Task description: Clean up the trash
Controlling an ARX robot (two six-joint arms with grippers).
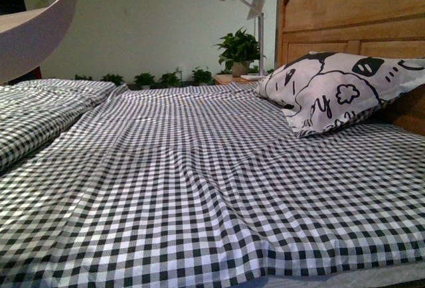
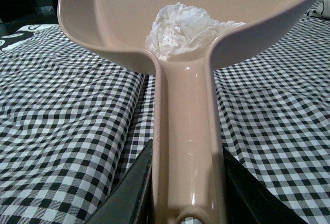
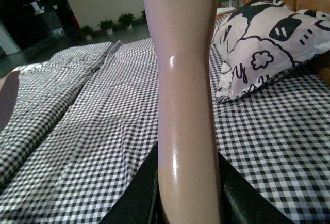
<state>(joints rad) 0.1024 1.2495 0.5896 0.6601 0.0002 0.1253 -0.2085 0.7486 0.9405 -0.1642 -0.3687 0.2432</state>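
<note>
Carrying the trash (image 2: 178, 28), a crumpled white wad lying deep in the dustpan (image 2: 103, 22) by its handle root, I keep the pan level. My left jaws are clenched on that handle, my right jaws on a pink handle (image 3: 185, 79).

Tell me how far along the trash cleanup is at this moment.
Done: the crumpled white paper wad already lies inside the pink plastic dustpan, off the black-and-white checked bedsheet, where no other trash shows. In hand: the left gripper clamps the dustpan's handle; the right gripper clamps a pink glossy handle, its head out of view. Left: emptying the dustpan; no bin is visible.
</note>
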